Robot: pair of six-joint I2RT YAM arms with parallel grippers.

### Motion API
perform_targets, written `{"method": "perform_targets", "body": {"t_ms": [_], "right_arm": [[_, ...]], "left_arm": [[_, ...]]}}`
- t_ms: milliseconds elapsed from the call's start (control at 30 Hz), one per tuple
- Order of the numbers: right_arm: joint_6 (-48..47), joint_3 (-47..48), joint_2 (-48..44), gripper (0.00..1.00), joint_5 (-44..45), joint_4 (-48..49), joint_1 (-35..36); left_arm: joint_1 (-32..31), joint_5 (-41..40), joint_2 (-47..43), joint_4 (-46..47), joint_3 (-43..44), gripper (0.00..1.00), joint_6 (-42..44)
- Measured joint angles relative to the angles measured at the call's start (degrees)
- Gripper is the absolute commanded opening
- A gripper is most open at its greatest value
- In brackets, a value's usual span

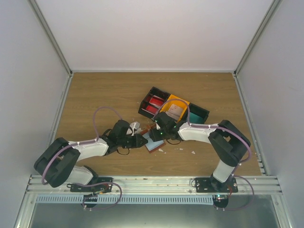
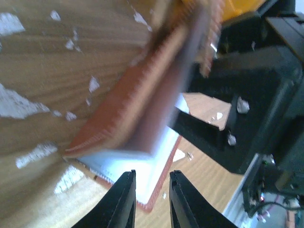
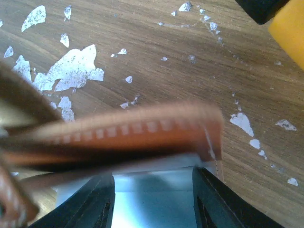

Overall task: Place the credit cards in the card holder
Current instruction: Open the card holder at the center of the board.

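Open card holder (image 1: 154, 144) with pale plastic sleeves inside. Right gripper (image 3: 153, 180) straddles pale sleeves; left gripper (image 2: 151, 175) at holder's edge. Cannot tell whether either is gripping.

The reddish-brown stitched leather card holder (image 2: 118, 109) is blurred in both wrist views and cut off at the left wrist view's upper edge. The pale blue plastic sleeves are cut off at the right wrist view's lower edge; whether they are gripped cannot be told.

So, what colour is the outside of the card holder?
The card holder is reddish-brown; clearest in the right wrist view.
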Motion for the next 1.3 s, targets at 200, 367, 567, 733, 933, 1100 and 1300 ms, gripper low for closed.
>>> {"method": "perform_targets", "body": {"t_ms": [200,367,567,733,933,1100,1300], "right_arm": [[-0.46,-0.09,0.31,0.45,-0.96,-0.15,-0.33],[0.07,-3.34,-2.29,0.45,-1.88,0.42,-0.33],[1.84,-8.22,-6.49,0.45,-5.31,1.09,-0.33],[3.74,-10.14,-7.54,0.45,-8.90,2.97,-0.07],[7.63,-11.82,-7.96,0.45,-15.41,6.38,2.14],[8.98,-11.65,-12.33,0.45,-15.63,6.88,2.56],[7.54,-10.58,-18.36,0.39,-12.66,5.05,1.79]], "left_arm": [[0.00,-5.27,4.04,0.94,2.99,0.22,0.28],[0.00,-9.84,8.09,0.90,6.16,0.22,0.31],[0.02,-10.23,12.74,-0.44,10.51,0.23,0.98],[0.11,-7.76,14.40,-1.16,12.63,0.24,1.55],[0.11,-3.52,15.65,-2.21,14.14,0.24,1.88],[0.11,-0.68,16.96,-5.22,14.69,0.23,3.04],[0.11,0.13,17.22,-7.58,14.69,0.23,6.32]]}}
